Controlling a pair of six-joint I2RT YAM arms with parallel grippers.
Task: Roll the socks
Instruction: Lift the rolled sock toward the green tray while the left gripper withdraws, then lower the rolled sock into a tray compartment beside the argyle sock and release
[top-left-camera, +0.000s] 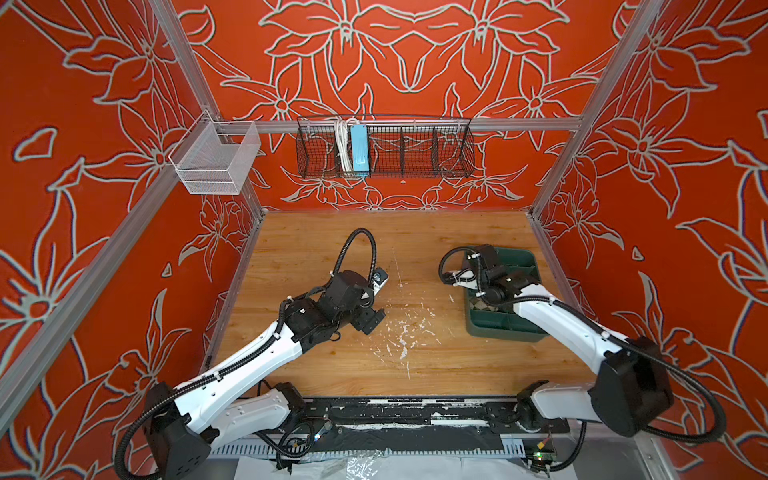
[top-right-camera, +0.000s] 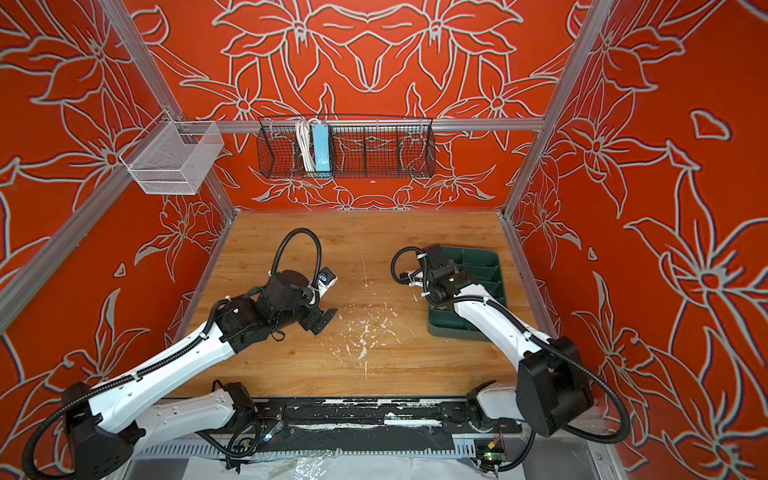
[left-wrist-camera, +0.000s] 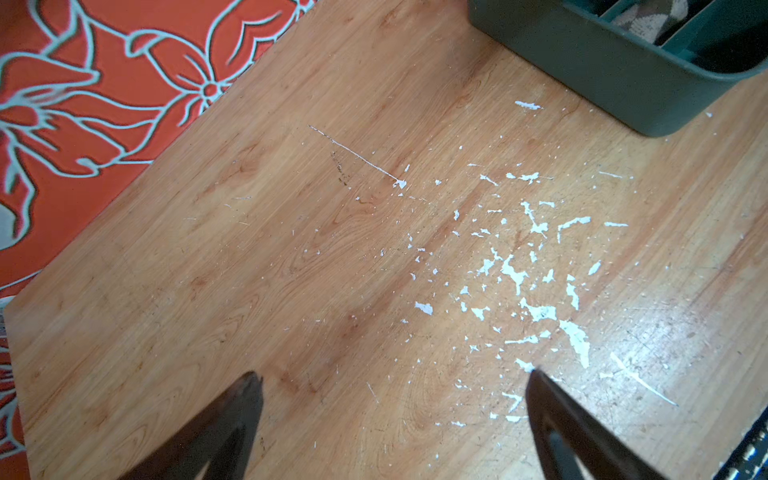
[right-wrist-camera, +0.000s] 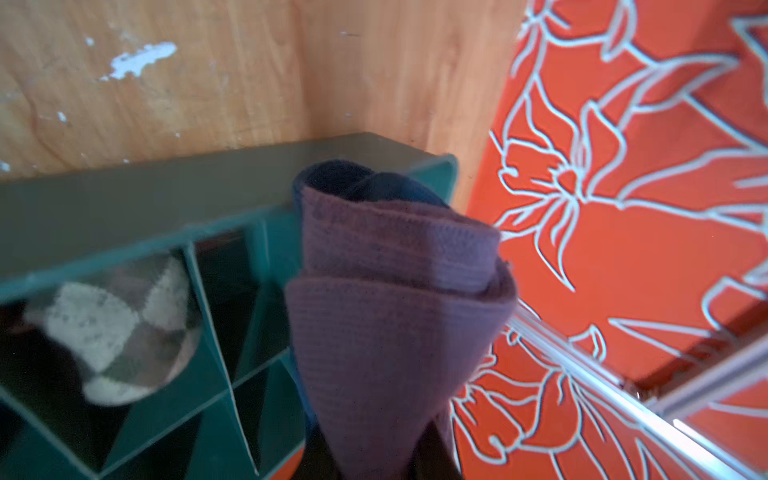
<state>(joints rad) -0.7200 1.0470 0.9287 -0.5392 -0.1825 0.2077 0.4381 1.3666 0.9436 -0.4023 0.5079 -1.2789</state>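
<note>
My right gripper (right-wrist-camera: 374, 457) is shut on the rolled purple sock (right-wrist-camera: 395, 311), whose navy end (right-wrist-camera: 365, 183) shows at the far tip. It hangs over the green divided tray (right-wrist-camera: 124, 199) at the table's right side (top-left-camera: 528, 257). The beige argyle sock (right-wrist-camera: 112, 332) lies rolled in one tray compartment, also seen in a top view (top-left-camera: 490, 307) and the left wrist view (left-wrist-camera: 648, 16). In both top views the right arm hides the purple sock. My left gripper (left-wrist-camera: 395, 376) stands open and empty well above bare wood left of centre (top-left-camera: 372, 320) (top-right-camera: 322, 320).
White paint chips (top-left-camera: 403, 328) scatter over the wooden table (top-left-camera: 324, 249) between the arms. A black wire basket (top-left-camera: 384, 147) and a white mesh basket (top-left-camera: 216, 158) hang on the rails above the back and left edges. Red flowered walls close three sides.
</note>
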